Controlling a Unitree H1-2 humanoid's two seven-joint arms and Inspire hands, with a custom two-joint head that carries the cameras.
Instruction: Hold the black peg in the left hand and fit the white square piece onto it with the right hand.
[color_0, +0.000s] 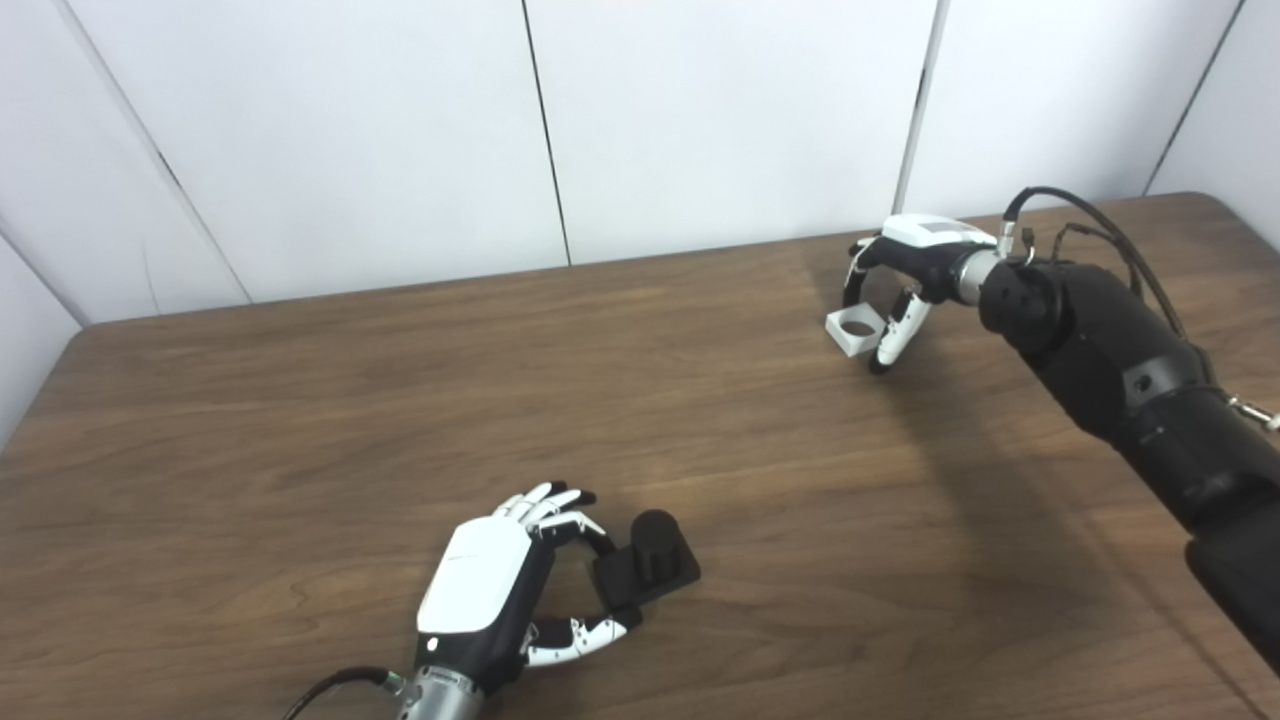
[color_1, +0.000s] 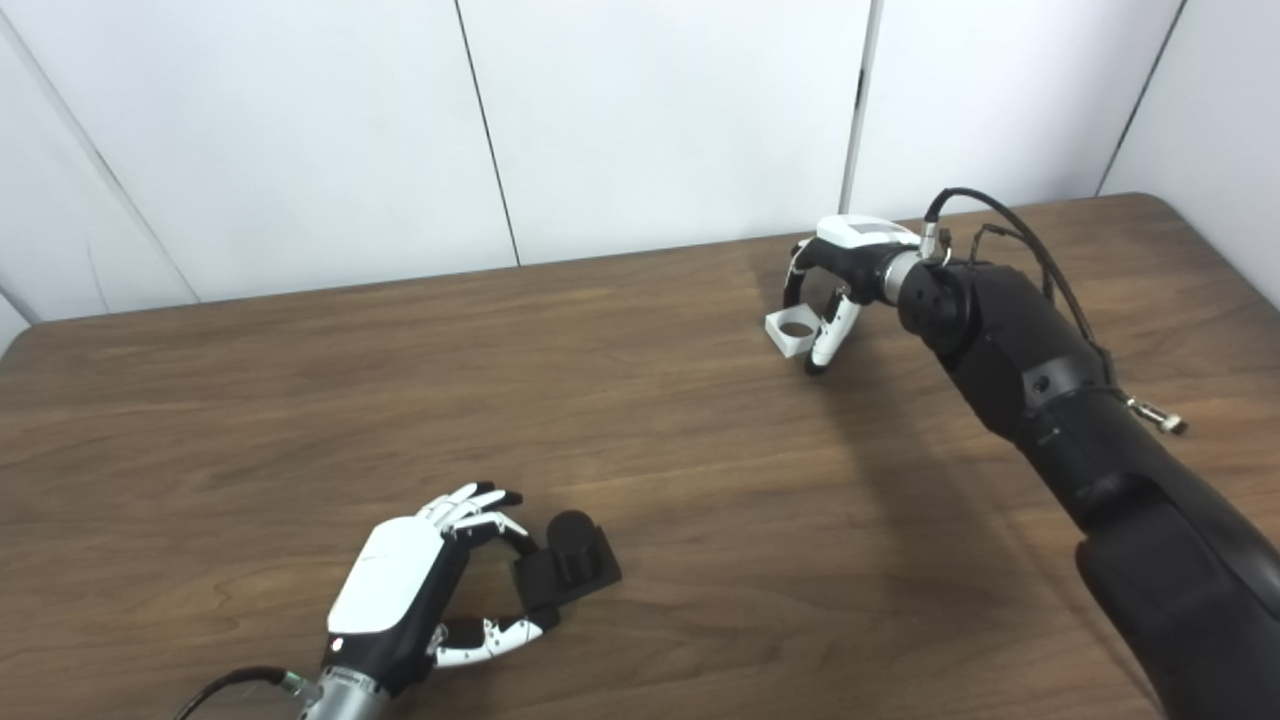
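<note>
The black peg (color_0: 648, 566), a short round post on a square base, rests on the brown table near the front. My left hand (color_0: 500, 590) is curled around its near side, fingers and thumb touching the base. At the far right, the white square piece (color_0: 854, 331) with a round hole sits on the table. My right hand (color_0: 900, 280) arches over it, fingers on its far side and thumb against its right edge, closed on it.
The brown wooden table (color_0: 400, 420) runs to a white panelled wall at the back. A black cable loops above my right forearm (color_0: 1120, 360). Bare wood lies between the two hands.
</note>
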